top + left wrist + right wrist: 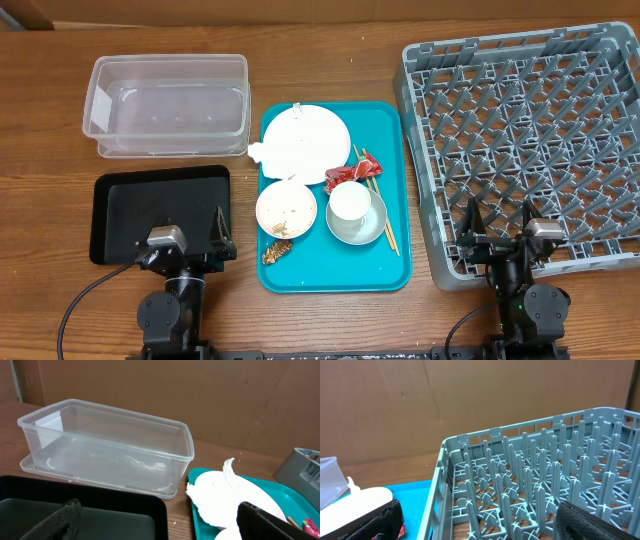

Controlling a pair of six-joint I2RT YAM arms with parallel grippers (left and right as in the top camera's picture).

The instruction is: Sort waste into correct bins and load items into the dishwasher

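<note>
Two grippers stand at the near edge of a wood-grain table (pixel 330 60), both with jaws spread wide and holding nothing. The left gripper (pixel 190 235) sits over the near right part of the shallow black tray (pixel 130 205). The right gripper (pixel 500 225) sits over the near left corner of the grey dish rack (pixel 530 130).

Markings: any lettering on the tub, trays or rack is too small to read.

Bins: the clear plastic tub (pixel 165 110) lies at the far left, just behind the black tray.

Centre: a teal tray (pixel 385 262) lies between the bins and the rack. It carries:
- a round white plate (pixel 305 140) at the far end, with a crumpled white napkin (pixel 227 472) on its left side, reaching past the rim;
- a red wrapper (pixel 348 176) just right of the plate, touching the chopsticks (pixel 385 225), which run lengthwise down the tray's right side;
- a small white bowl (pixel 286 208) at mid-left, holding pale specks, apparently rice;
- a white cup (pixel 350 203) standing in a second bowl (pixel 368 232);
- a small brown lump (pixel 277 252) on the tray floor, near the first bowl.

Rack: upright pegs in a grid, on the right.

Surroundings: a plain brown cardboard backing (pixel 200 395) rises behind the table in both wrist views. Black cables (pixel 80 300) trail from the grippers at the near edge.
</note>
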